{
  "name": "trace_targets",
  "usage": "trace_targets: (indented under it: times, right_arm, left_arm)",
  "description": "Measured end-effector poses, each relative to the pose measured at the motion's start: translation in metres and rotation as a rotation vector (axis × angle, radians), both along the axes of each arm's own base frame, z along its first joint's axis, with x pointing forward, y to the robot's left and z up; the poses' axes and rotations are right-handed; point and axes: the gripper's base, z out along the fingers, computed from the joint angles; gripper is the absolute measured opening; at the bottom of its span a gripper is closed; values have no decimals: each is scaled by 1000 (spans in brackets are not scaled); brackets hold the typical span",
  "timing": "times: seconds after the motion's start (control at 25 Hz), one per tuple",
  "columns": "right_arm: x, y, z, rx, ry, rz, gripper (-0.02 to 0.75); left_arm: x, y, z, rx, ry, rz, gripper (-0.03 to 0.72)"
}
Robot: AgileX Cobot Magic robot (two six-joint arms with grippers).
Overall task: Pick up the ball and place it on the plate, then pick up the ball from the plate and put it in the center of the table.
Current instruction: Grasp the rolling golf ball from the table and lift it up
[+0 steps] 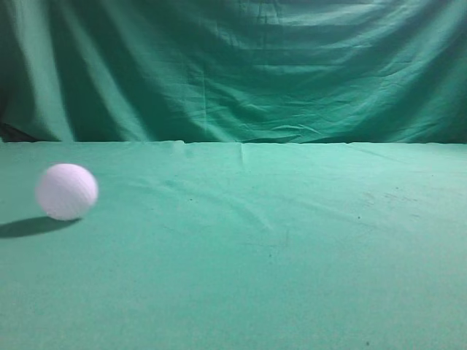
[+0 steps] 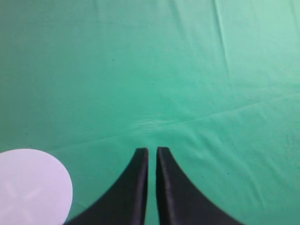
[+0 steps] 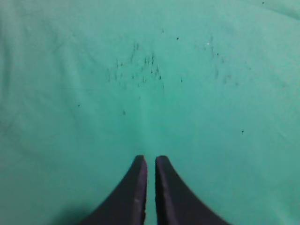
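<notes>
The white dimpled ball (image 1: 66, 191) rolls on the green table (image 1: 277, 248) at the far left of the exterior view, slightly blurred, with its shadow to its left. No gripper shows in that view. The ball shows close up at the bottom left of the left wrist view. My left gripper (image 2: 152, 150) is shut and empty above bare cloth, to the right of the ball and apart from it. My right gripper (image 3: 151, 158) is shut and empty above bare cloth. The ball doesn't show in the right wrist view.
A draped green curtain (image 1: 233, 65) hangs behind the table's far edge. The cloth has wrinkles (image 2: 225, 51) and a patch of dark specks (image 3: 140, 70) ahead of the right gripper.
</notes>
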Motion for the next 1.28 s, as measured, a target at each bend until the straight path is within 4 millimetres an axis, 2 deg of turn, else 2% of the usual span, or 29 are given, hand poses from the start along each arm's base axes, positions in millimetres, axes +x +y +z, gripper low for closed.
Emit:
trace_targets:
  times: [0.2,0.28,0.4,0.52,0.72,0.88,1.12,1.28]
  right_arm:
    - [-2,-1,-1,-10,23,1,80]
    - [-2,-1,-1,-11,25,1,80]
    - [-2,-1,-1,-11,25,1,80]
    - [-2,-1,-1,-11,27,-1,80]
    - [-3,-1,-1,-12,30,-3,80]
    - [-3,-1,-1,-12,30,-3,80]
    - [-2,1,-1,-8,20,4,80]
    - [-4,11,0,2,-14,64,383]
  left_arm:
    - [-23,-17,34,111,-129,-42,0]
    - [-40,-33,50,134,-210,-66,0]
    - [-69,-53,59,154,-331,-77,0]
    - [-98,-64,49,167,-394,-83,0]
    - [-134,-69,29,181,-471,-129,0]
    - [-152,-71,18,162,-517,-185,0]
    - [-167,-71,17,147,-562,-199,0]
    - [-170,-71,19,148,-574,-198,0]
